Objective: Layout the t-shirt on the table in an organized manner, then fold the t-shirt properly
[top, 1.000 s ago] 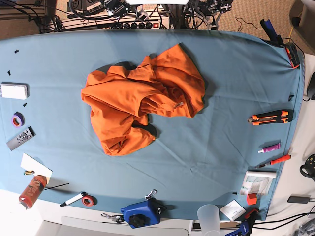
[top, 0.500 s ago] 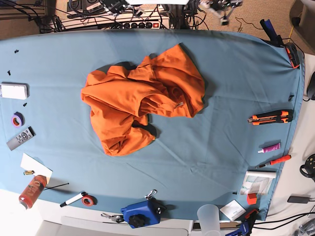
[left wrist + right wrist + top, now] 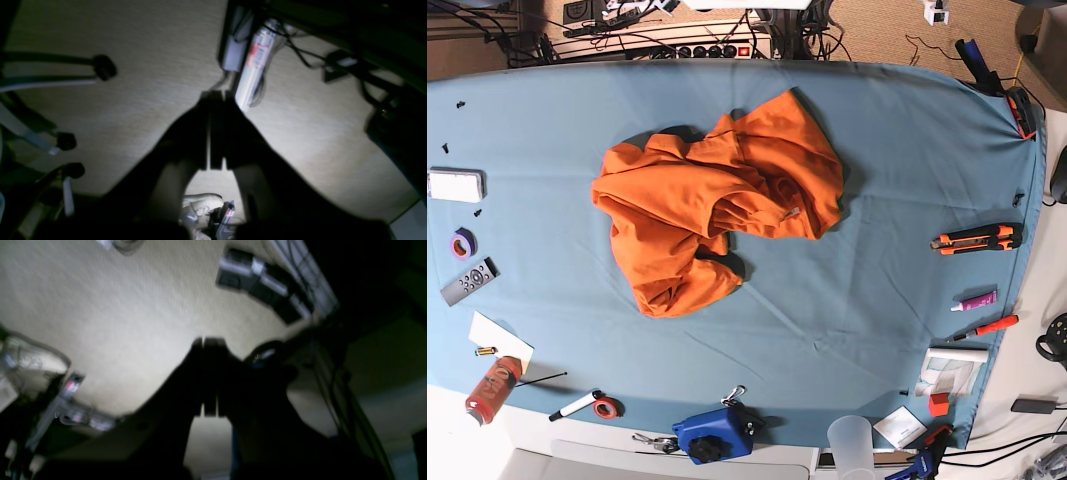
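Note:
The orange t-shirt (image 3: 717,200) lies crumpled in a heap on the middle of the blue-teal table (image 3: 907,150), its small white tag (image 3: 790,213) showing on the right side. Neither gripper is near it. In the left wrist view my left gripper (image 3: 215,98) is a dark silhouette with its fingers pressed together, hanging over beige carpet. In the right wrist view my right gripper (image 3: 208,340) is likewise shut and empty over carpet. In the base view only small bits of the arms show at the top edge.
Along the table's edges lie an orange utility knife (image 3: 975,239), a red pen (image 3: 989,327), a remote (image 3: 469,281), purple tape (image 3: 463,242), a red can (image 3: 492,388), a blue device (image 3: 715,433) and a plastic cup (image 3: 851,440). Cables and a power strip (image 3: 255,66) lie on the floor behind.
The arm parts at the top edge of the base view have moved further out of frame. The t-shirt has not moved.

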`<state>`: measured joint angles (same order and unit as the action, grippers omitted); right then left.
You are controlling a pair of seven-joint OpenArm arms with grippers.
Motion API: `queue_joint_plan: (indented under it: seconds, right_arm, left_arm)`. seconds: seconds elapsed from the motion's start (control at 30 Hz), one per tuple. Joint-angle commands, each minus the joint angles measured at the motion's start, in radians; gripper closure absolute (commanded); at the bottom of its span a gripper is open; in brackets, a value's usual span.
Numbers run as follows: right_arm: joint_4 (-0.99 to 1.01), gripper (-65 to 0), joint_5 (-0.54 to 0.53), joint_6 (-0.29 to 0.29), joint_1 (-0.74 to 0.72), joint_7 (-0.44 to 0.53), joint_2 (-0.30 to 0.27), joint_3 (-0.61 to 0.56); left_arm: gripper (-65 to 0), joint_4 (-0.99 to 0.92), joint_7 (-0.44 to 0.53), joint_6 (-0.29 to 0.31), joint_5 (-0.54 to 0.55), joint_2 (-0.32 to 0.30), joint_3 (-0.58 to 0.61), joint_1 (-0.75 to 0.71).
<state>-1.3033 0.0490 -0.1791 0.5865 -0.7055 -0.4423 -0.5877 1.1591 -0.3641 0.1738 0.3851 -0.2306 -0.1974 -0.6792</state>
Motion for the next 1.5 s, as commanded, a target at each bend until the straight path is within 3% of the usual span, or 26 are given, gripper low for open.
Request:
queue_joint_plan:
  seconds: [0.0,0.13,0.27,0.53,0.7,0.9,1.03,1.2,1.3,1.47]
  right_arm:
    - [-0.059,0.0,-0.003,0.011,0.03,-0.027,-0.019,0.0]
    - [-0.26,0.0,-0.003,0.071,0.12,-0.138,-0.058,0.0]
    - [-0.425,0.0,0.007,0.095,0.219,-0.182,-0.085,0.001]
    - [-0.623,0.0,0.208,0.177,0.331,-0.248,-0.088,0.0]
    - [-0.725,0.0,0.278,0.241,0.331,-0.287,-0.126,0.0]
    - [-0.902,0.0,0.428,0.357,0.33,-0.317,-0.197,0.001]
    - [-1.012,0.0,0.492,0.375,0.33,-0.311,-0.206,0.02]
    - [-1.053,0.0,0.48,0.375,0.321,-0.273,-0.206,0.162]
    - [-1.053,0.0,0.364,0.372,0.288,-0.236,-0.206,0.288]
    - [-1.053,0.0,0.132,0.255,0.182,-0.141,-0.198,0.452]
  left_arm:
    - [0.0,0.07,-0.019,0.007,0.016,-0.008,-0.002,-0.039]
    - [0.0,0.318,-0.144,0.007,0.043,-0.008,-0.002,-0.158]
    - [0.0,0.544,-0.259,0.006,0.042,-0.008,-0.003,-0.269]
    - [0.0,0.859,-0.33,0.006,0.034,-0.008,-0.003,-0.418]
    - [0.0,0.989,-0.427,0.005,0.034,-0.008,-0.004,-0.423]
    - [0.0,1.042,-0.424,0.003,0.034,-0.008,-0.004,-0.418]
    - [0.0,1.047,-0.421,0.003,0.031,-0.008,-0.004,-0.399]
    - [0.0,1.047,-0.419,0.003,-0.006,-0.008,-0.004,-0.354]
    - [0.0,1.052,-0.397,0.003,-0.039,-0.008,-0.004,-0.321]
    - [0.0,1.086,-0.344,0.003,-0.049,-0.008,-0.004,-0.255]
